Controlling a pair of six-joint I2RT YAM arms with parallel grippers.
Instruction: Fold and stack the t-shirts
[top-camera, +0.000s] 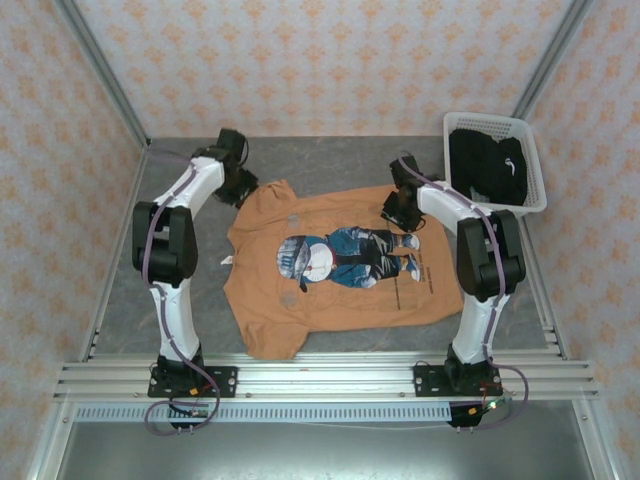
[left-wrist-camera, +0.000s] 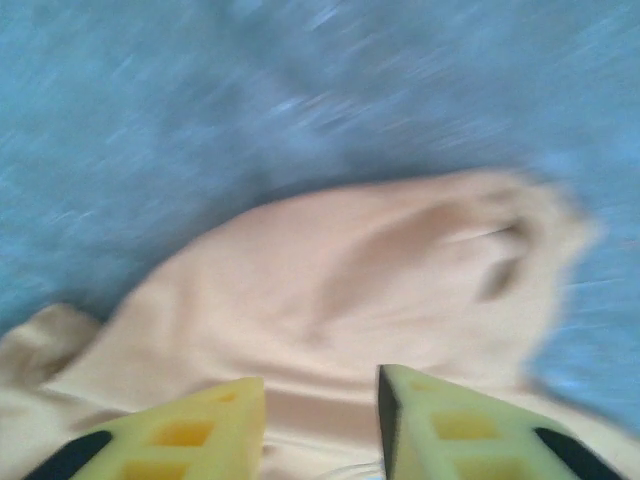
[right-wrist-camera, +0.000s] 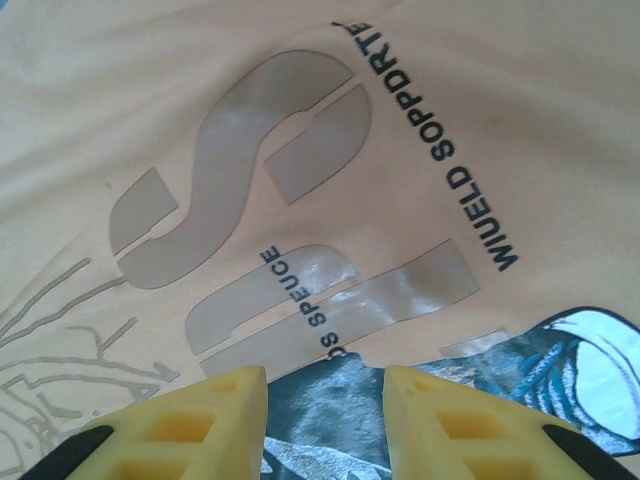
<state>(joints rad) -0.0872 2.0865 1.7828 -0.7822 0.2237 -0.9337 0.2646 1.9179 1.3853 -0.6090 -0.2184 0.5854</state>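
The orange-tan t-shirt (top-camera: 335, 268) lies spread on the grey table with its blue-and-white cartoon figure print facing up. My left gripper (top-camera: 240, 186) hovers at the shirt's far left sleeve. In the blurred left wrist view its fingers (left-wrist-camera: 190, 430) stand apart over the pale sleeve cloth (left-wrist-camera: 350, 290), nothing between them. My right gripper (top-camera: 400, 210) sits over the right part of the shirt. In the right wrist view it is open (right-wrist-camera: 325, 420) just above the printed lettering (right-wrist-camera: 240, 170). The black t-shirt (top-camera: 485, 165), with a white mark, lies bunched in the basket.
The white slotted basket (top-camera: 487, 119) stands at the back right corner of the grey table (top-camera: 330, 160). Patterned walls and metal posts close in the sides and back. An aluminium rail (top-camera: 320, 378) with both arm bases runs along the near edge.
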